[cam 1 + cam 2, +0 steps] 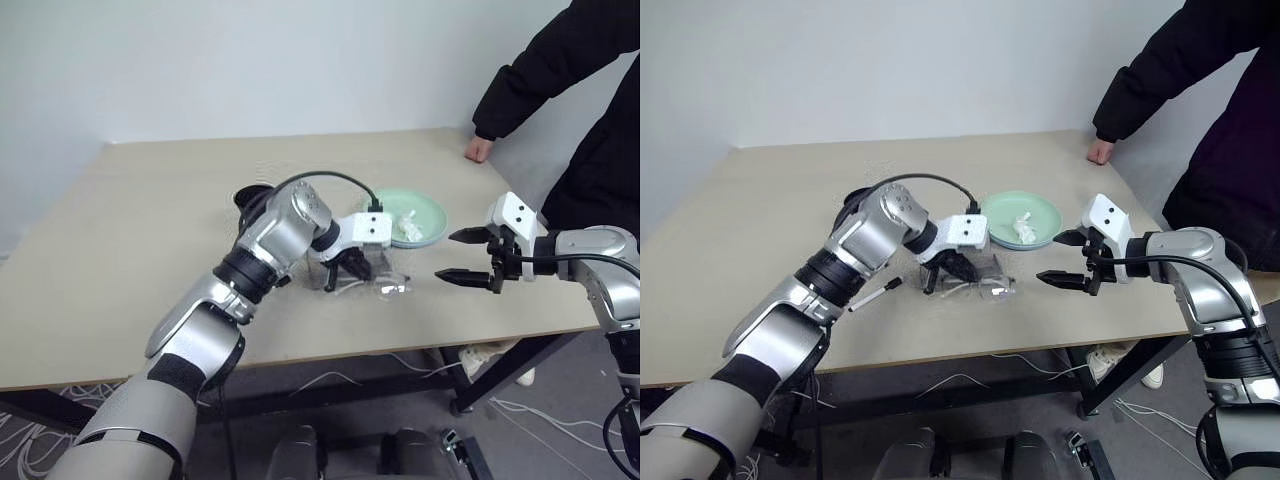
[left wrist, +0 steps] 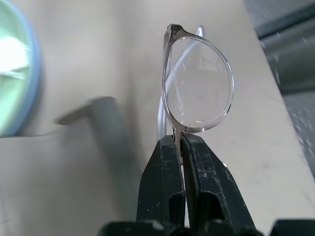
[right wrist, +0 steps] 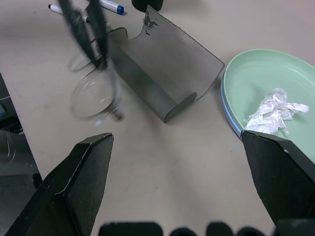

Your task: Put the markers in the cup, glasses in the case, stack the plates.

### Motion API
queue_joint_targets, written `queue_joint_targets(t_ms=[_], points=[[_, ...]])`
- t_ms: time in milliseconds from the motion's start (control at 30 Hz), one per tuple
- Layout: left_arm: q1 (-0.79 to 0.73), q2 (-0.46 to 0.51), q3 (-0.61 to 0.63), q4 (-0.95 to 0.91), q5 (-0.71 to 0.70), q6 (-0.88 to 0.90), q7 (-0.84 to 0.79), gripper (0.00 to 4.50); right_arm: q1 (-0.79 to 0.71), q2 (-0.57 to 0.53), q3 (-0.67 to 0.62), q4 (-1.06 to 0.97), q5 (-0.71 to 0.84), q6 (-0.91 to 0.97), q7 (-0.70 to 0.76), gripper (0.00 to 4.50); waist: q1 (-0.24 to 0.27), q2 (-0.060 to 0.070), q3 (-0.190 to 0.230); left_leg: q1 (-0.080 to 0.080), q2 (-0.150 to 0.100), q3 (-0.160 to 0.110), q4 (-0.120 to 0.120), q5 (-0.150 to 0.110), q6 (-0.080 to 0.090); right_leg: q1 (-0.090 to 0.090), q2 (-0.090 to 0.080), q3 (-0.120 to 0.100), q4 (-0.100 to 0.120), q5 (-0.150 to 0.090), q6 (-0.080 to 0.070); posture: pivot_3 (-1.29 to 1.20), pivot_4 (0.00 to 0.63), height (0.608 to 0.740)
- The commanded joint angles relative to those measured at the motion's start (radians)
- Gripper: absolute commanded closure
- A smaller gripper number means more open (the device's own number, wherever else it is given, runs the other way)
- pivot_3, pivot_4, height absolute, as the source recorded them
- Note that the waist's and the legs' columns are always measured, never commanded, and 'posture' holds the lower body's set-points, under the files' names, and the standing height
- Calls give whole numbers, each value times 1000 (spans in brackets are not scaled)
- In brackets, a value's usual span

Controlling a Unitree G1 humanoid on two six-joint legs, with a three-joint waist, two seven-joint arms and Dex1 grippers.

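left gripper (image 2: 183,142) pressed together, pinching the glasses (image 2: 197,83) at the frame bridge so one lens stands up past the fingertips; grip at the bridge likely keeps lenses clear of the pads and temples free for dropping into the case (image 3: 162,73). Glasses just off the surface (image 1: 150,220), near its front edge, right beside the open case. Right gripper (image 1: 468,256) spread wide, holding nothing, hanging off to the right, probably waiting its turn. Glasses: thin clear-rimmed frame, round clear lenses, slim pale temples, folded or not cannot tell. Case grey, lid open, lying between glasses and plates. Mint green plate (image 3: 275,83) already sits on the blue plate (image 3: 230,120), crumpled tissue (image 3: 273,110) on top. A marker (image 1: 875,295) lies on the surface; cup (image 1: 250,200) behind left arm. A person's hand (image 1: 479,149) rests on the far corner
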Motion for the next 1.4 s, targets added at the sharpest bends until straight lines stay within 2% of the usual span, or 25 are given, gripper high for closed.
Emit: queue_joint_targets(t_ms=[33, 167, 233, 600, 800, 1000, 1200, 1300, 1400], points=[[-110, -35, 77, 177, 11, -56, 142, 4474, -33, -2, -19, -20, 9, -14, -2, 0, 0, 0, 0, 0, 0, 0, 0, 0, 0, 0, 0, 0, 0, 0, 0, 0, 0, 740], [-170, -92, 107, 404, 46, -143, 337, 4474, -36, 1, -18, -18, 8, -14, -3, 0, 0, 0, 0, 0, 0, 0, 0, 0, 0, 1, 0, 0, 0, 0, 0, 0, 0, 740], [-170, -113, 111, 467, 55, -167, 385, 4474, -35, 2, -19, -19, 9, -14, -5, 0, 0, 0, 0, 0, 0, 0, -1, 0, 0, 1, 0, 0, 0, 0, 0, 0, 0, 740], [-102, -172, 104, 586, 118, -223, 510, 4474, -25, 0, -26, -34, 14, -6, -14, 0, 0, -1, 1, -1, -1, 0, -1, 0, 0, 0, 0, 0, 1, 0, 0, 0, 0, 740], [-80, -174, 89, 582, 145, -218, 486, 4474, -26, 1, -27, -34, 16, -6, -18, 0, 0, -1, 1, -1, -1, 0, -1, 0, 0, 0, 0, 0, 1, 0, 0, 0, 0, 740], [-58, -138, 62, 501, 165, -193, 344, 4474, -27, 3, -24, -33, 16, -8, -19, 0, -1, -1, 1, -1, 0, 0, -1, 0, 0, 0, 0, 0, 1, 0, 0, 0, 0, 740], [-37, -110, 54, 428, 177, -167, 277, 4474, -30, 8, -20, -27, 12, -13, -18, 0, -1, -1, 1, -1, 0, 0, -1, 0, 0, 0, 0, 0, 1, 0, 0, 0, 0, 740], [-34, -103, 54, 407, 180, -159, 256, 3880, -35, 10, -17, -23, 10, -14, -16, 0, -1, -1, 1, -1, 0, 0, -1, 0, 0, 0, 0, 0, 1, 0, 0, 0, 0, 740], [-41, -97, 63, 387, 175, -146, 240, 2870, -36, 9, -17, -20, 9, -17, -14, 0, -1, -1, 1, -1, 0, 0, -1, 0, 0, 0, 0, 0, 1, 0, 0, 0, 0, 740]])
